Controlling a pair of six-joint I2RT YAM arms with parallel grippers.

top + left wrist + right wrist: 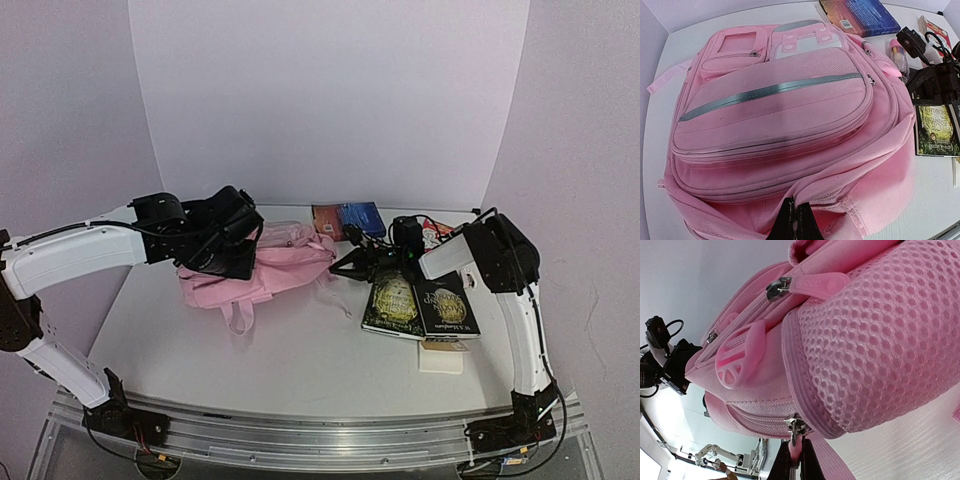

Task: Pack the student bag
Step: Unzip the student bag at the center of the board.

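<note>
Now the right gripper clamps the student bag's zip.

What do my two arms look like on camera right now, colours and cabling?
The left arm and right arm match: white link shells, black joints and bases, thin black cables along each. Their fingers are plain black and tapering; no markings visible.

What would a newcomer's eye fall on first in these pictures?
The big pink student bag lies left of centre on the white table. The left pincer pinches its fabric edge and the right pincer a zip pull. Two dark books lie to its right.
</note>
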